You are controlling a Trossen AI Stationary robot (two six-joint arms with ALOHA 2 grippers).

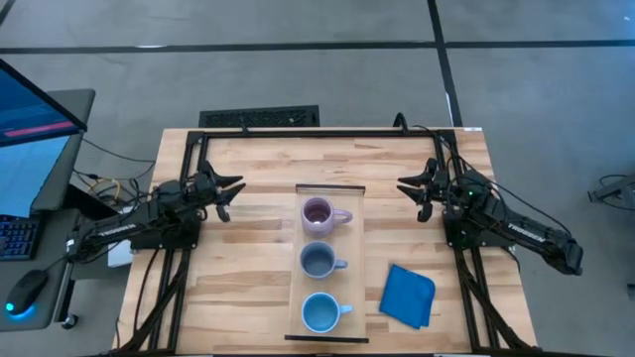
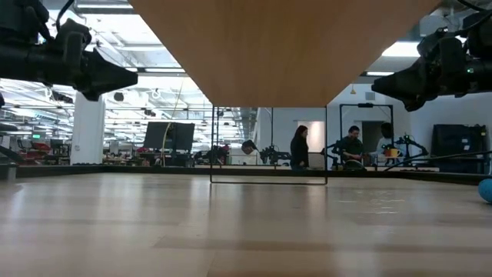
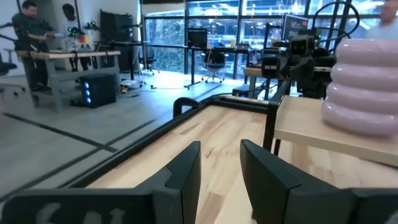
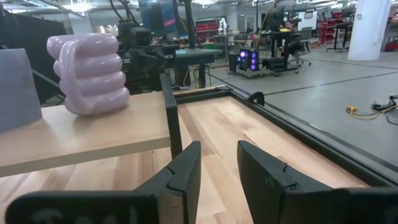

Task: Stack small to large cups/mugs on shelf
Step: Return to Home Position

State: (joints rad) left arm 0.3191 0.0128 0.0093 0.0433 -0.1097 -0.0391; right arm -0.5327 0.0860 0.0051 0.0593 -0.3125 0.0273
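Purple mug (image 1: 317,213), grey-blue mug (image 1: 317,261) and light blue mug (image 1: 318,313) in a row on the shelf (image 1: 355,293). Left end effector (image 1: 230,193) and right end effector (image 1: 415,190) flanking the shelf, both released, grasping nothing. Withdraw slowly, well clear of the shelf's edges. All three visible only in the high view; in the low view, merely the shelf's underside.

purple mug (image 3: 367,81) cropped in left wrist view, blue cloth (image 2: 486,190) in low view

Grey concrete floor (image 1: 298,59), desks (image 3: 68,55), monitors (image 2: 169,137), big windows (image 3: 163,31).
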